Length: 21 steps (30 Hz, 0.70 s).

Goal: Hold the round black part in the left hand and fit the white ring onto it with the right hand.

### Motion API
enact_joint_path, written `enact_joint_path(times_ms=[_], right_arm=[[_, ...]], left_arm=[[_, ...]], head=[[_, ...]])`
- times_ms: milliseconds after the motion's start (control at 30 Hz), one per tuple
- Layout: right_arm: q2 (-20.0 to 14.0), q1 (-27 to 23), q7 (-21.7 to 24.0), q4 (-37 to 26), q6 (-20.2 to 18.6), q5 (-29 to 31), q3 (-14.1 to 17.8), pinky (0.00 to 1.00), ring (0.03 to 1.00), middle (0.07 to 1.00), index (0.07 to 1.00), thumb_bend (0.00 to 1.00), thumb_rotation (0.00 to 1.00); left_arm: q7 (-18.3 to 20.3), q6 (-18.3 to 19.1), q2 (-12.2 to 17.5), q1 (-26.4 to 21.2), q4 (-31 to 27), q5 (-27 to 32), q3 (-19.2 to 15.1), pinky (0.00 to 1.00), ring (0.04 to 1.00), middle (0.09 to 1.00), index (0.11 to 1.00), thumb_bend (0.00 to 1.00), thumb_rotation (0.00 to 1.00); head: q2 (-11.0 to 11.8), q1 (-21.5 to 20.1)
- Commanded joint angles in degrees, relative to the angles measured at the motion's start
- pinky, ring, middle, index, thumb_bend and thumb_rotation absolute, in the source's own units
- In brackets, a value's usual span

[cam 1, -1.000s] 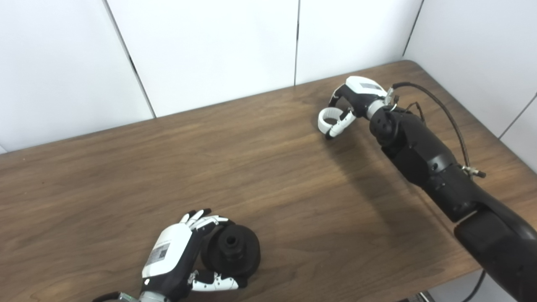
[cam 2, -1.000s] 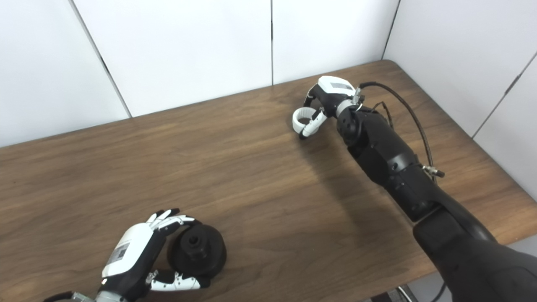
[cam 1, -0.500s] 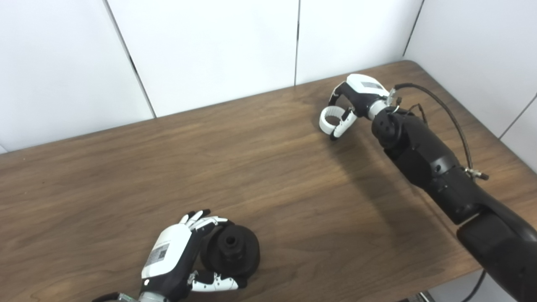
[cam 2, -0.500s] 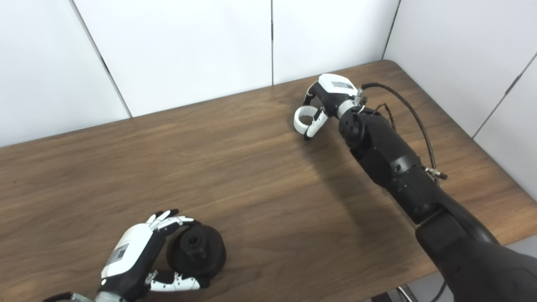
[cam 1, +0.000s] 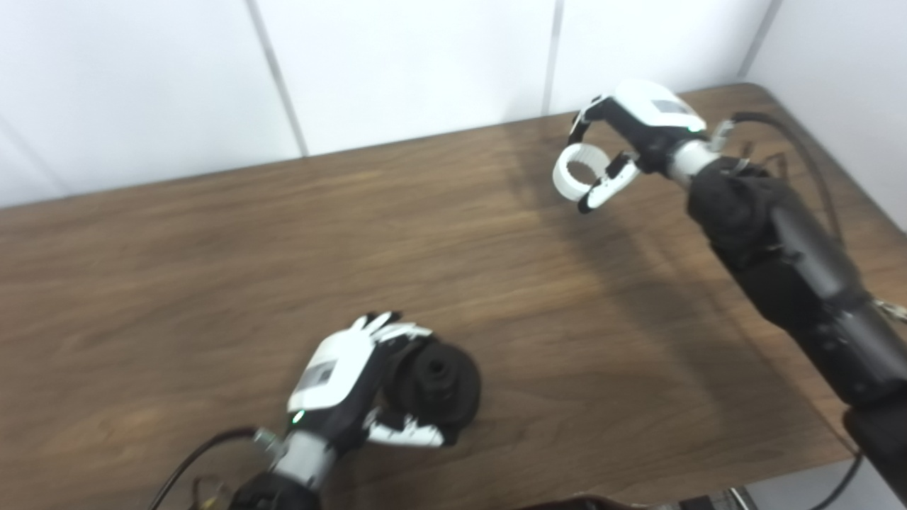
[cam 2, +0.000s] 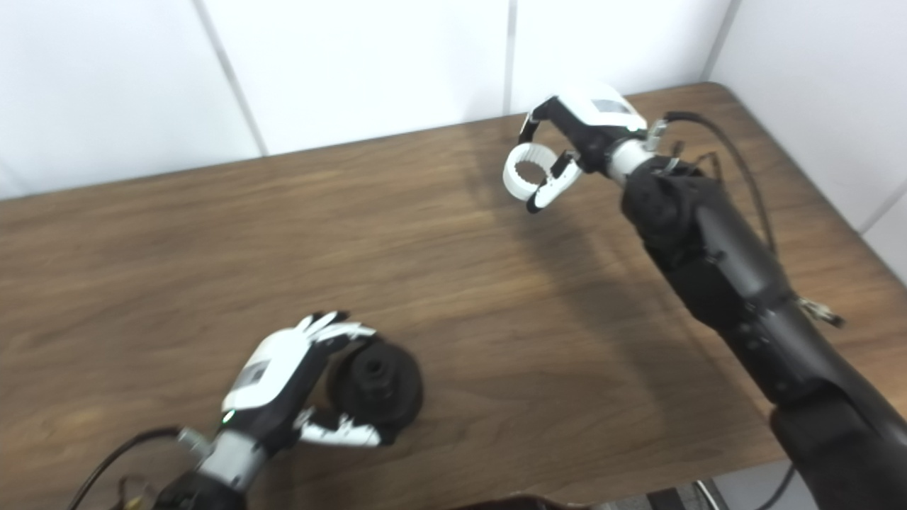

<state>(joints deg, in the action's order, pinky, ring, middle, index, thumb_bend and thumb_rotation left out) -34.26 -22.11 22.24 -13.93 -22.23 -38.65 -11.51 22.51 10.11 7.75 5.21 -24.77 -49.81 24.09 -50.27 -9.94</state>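
1. Your left hand (cam 1: 339, 372) sits near the front edge of the table (cam 1: 212, 248), its fingers (cam 1: 397, 331) curled over the top of the black part (cam 1: 439, 386) and its thumb (cam 1: 404, 435) hooked under the near side, so the part is clasped.
2. The black part lies just right of that palm, its hub and centre hole facing up and toward you.
3. Your right hand (cam 2: 577, 131) is at the far right of the table, pinching the white ring (cam 2: 528, 172) between fingers and thumb.
4. The ring hangs at the hand's left side, its opening facing you.
5. Ring and black part are well apart.
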Motion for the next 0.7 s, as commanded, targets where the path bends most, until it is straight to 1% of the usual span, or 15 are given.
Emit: enact_joint_path(times_ms=[0,33,133,333,500,667], right_arm=[[-0.5,-1.2,2.0,-4.4,-0.8,-0.7,-0.2,0.88,0.91,0.793,0.484,0.52,0.14],[-0.5,-1.0,3.4,-6.5,-1.1,-1.2,-0.8,0.89,0.911,0.792,0.484,0.53,0.14],[-0.5,-0.3,6.8,-11.0,-1.3,-2.1,-1.9,0.89,0.91,0.789,0.483,0.53,0.14],[0.7,1.3,13.4,-20.2,-3.4,-3.6,-3.2,0.88,0.904,0.787,0.483,0.53,0.14],[1.5,2.4,17.3,-25.3,-3.1,-3.7,-3.0,0.87,0.897,0.779,0.482,0.53,0.14],[1.5,2.5,23.0,-29.2,-3.5,-2.9,-3.5,0.89,0.909,0.783,0.482,0.53,0.15]], left_arm=[[-0.2,-0.2,-0.5,-1.5,-1.5,-1.1,0.3,1.0,0.942,0.823,0.482,0.52,0.05],[-0.2,-0.1,-0.7,-1.6,-1.4,-1.6,0.4,1.0,0.941,0.823,0.482,0.52,0.05],[-0.3,-0.1,-0.9,-1.9,-1.1,-2.2,0.8,1.0,0.94,0.824,0.482,0.52,0.05],[-0.6,-0.1,-1.2,-2.3,-0.5,-2.5,0.9,1.0,0.941,0.818,0.481,0.52,0.05],[-0.3,0.1,-1.3,-2.9,-0.3,-2.8,0.9,1.0,0.94,0.817,0.481,0.52,0.06],[-0.6,-0.1,-1.4,-3.2,0.1,-3.3,1.2,1.0,0.93,0.816,0.481,0.52,0.06]], head=[[-0.3,0.8],[-0.7,1.8],[-1.1,3.0],[-2.0,3.6],[-2.7,4.1],[-3.0,5.1]])
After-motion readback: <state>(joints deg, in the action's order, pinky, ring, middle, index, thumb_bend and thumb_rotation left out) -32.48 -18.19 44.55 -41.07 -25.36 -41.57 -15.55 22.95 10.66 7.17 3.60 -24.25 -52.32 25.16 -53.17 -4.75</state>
